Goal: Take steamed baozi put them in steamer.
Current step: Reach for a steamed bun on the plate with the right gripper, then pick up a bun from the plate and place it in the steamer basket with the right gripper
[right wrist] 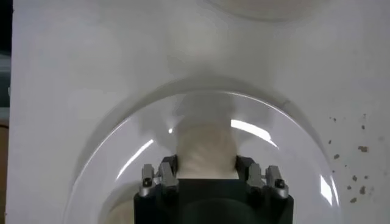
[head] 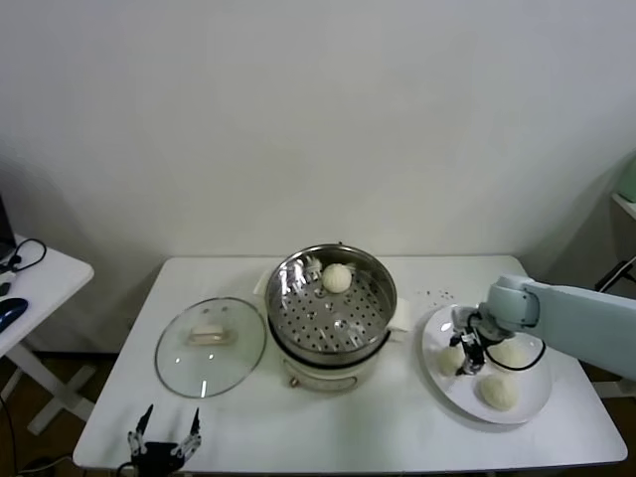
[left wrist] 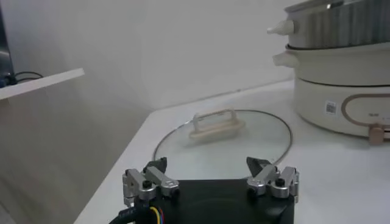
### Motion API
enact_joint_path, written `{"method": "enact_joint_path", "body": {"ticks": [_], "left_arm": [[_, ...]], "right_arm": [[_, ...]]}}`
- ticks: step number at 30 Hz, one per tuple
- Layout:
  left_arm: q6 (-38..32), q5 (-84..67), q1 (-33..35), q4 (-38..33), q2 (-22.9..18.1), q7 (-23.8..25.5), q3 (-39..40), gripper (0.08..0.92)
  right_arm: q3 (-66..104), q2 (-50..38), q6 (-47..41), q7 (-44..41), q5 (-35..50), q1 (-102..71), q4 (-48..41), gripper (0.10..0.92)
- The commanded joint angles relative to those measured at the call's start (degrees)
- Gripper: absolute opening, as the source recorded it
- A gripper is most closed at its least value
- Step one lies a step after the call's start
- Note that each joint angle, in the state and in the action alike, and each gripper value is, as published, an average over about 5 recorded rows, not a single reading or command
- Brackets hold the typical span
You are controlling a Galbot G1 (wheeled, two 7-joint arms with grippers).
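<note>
The steamer (head: 331,303) is a shiny perforated steel basket on a cream cooker base in the middle of the table, with one steamed baozi (head: 337,278) at its back. On the white plate (head: 537,383) to the right lie three more buns. My right gripper (head: 465,355) is down on the leftmost one; in the right wrist view its fingers press both sides of that cream baozi (right wrist: 206,149), still resting on the plate (right wrist: 122,158). My left gripper (head: 164,437) is parked at the table's front left, open and with nothing in it (left wrist: 207,164).
A glass lid (head: 210,346) with a cream handle lies flat to the left of the steamer, just ahead of the left gripper (left wrist: 222,137). A second white table (head: 30,278) with cables stands at far left. Dark specks (head: 437,293) dot the table behind the plate.
</note>
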Motion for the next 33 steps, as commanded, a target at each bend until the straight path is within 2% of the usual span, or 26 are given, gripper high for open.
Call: {"method": "enact_joint_path", "body": {"ticks": [1,9,15,20,24,29,33], "left_arm": [[-0.1,0.4,0.0,0.4,0.0,0.0,0.1,0.823],[0.1,0.3,-0.4,0.1,0.0,0.0,0.3,0.823],[0.1,-0.1,-0.3,0.0,0.2,0.1,0.3,0.823],[0.0,-0.1,-0.2,-0.3,0.4,0.0,0.7,0.823],[-0.2,-0.1,-0.1,-0.4,0.5,0.0,0.6,0.823],[-0.5,0.1,0.3,-0.7,0.7,-0.1,0.4,0.823],[-0.7,0.1,0.6,-0.5,0.8,-0.3,0.0,0.823]], "right_arm": [[-10.3,-1.3,1.1,-2.1,7.0,16.4,5.8,0.608],[-26.9,5.0,3.8,-9.8,23.3,51.7,10.7,0.612],[-21.4,11.8,3.3,-13.7,32.7,59.3,9.7,0.619],[-10.8,18.0,-1.3,-10.2,37.8,54.6,11.6,0.619],[-4.3,25.2,-5.7,-4.6,38.1,46.8,11.6,0.627],[-3.1,34.9,-7.6,-0.9,34.2,35.4,6.1,0.641],[-3.1,39.2,-8.6,1.3,30.2,28.8,0.9,0.644]]}}
